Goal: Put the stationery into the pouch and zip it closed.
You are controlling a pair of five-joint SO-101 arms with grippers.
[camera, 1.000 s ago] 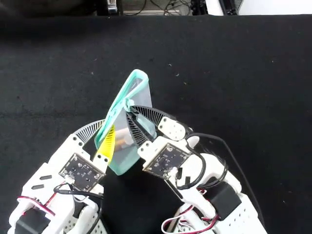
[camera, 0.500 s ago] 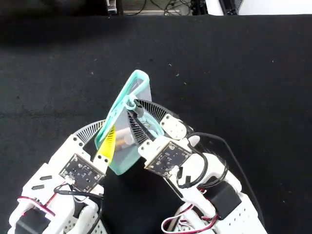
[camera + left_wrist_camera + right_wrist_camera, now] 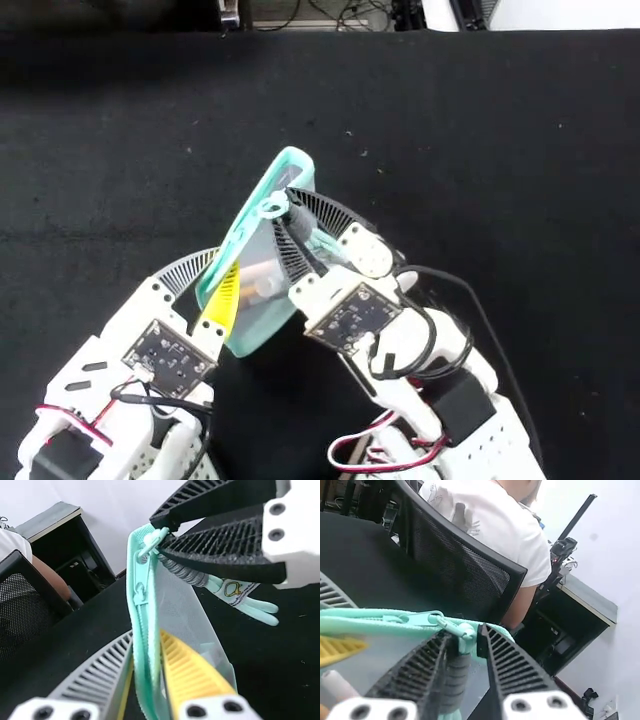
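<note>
- High view: the pouch (image 3: pixel 255 275), translucent with a mint zip edge, is held up on end and tilted over the black tabletop (image 3: pixel 480 150), between the two arms.
- Through its clear wall a pale piece of stationery (image 3: pixel 266 287) shows low inside; I cannot tell what kind it is.
- In the left wrist view the zip edge (image 3: pixel 145 645) runs up the left side of the pouch (image 3: pixel 192 625). Whether the teeth are closed along the whole run is not clear.
- The zip pull (image 3: pixel 451 625) sits near the pouch's upper end, the end farther from the arm bases.
- The right tool (image 3: pixel 283 210), with black ribbed fingers, is pinched narrow on that pull. In the right wrist view its own tool (image 3: pixel 465 632) has the mint tab squeezed between the two tips.
- The left wrist view shows the same black tool (image 3: pixel 161 532) at the top of the zip edge, and a mint strap (image 3: pixel 247 602) trailing out just beside its lower finger.
- The left tool (image 3: pixel 222 262), one finger yellow and one grey, clamps the pouch's lower end. Its wrist view shows that tool (image 3: pixel 147 635) with the zip edge sandwiched between the two fingers.
</note>
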